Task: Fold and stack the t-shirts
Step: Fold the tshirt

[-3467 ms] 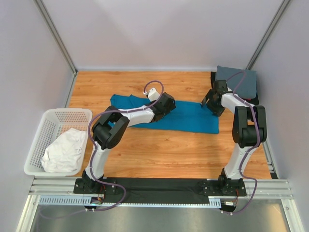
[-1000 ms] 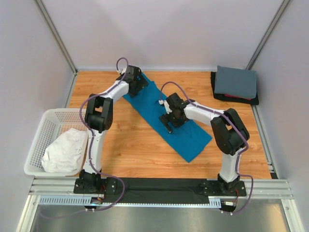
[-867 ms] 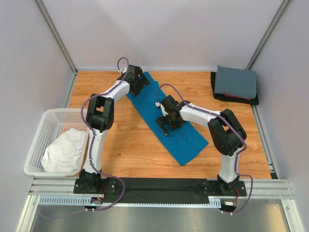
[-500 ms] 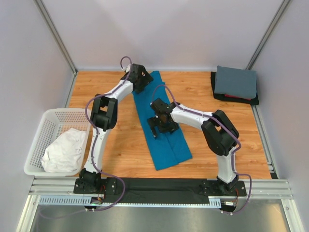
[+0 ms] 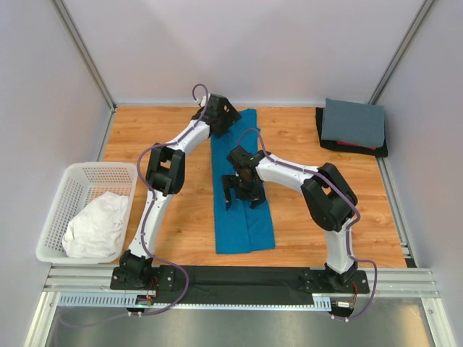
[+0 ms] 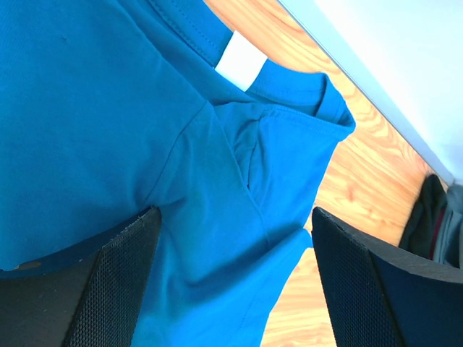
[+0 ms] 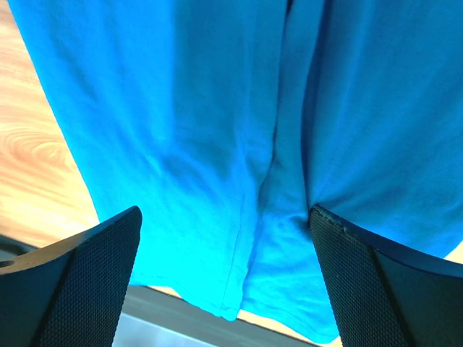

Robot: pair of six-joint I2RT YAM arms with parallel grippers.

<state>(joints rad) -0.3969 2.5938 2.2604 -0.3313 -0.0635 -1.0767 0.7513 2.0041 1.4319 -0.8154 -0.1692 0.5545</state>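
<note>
Teal tee point(image 5: 244, 224) is laid on bench point(image 5: 145, 137) as narrow strip, long axis far-to-near. Left tool point(image 6: 235, 217) is spread wide over collar end. Right tool point(image 5: 241, 196) is spread wide over mid-strip. Near hem is uncovered, nearest right tool.

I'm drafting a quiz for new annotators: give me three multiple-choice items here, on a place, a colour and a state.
1. Where is the white t-shirt? A in the laundry basket; B on the floor; C on the wall.
2. What colour is the long folded t-shirt mid-table? A red; B teal-blue; C yellow.
3. How do the left gripper's jaws stand? A shut; B open; C out of view.
Answers: A, it lies bunched inside the basket; B, both wrist views show teal-blue cloth; B, its jaws sit wide apart.
</note>
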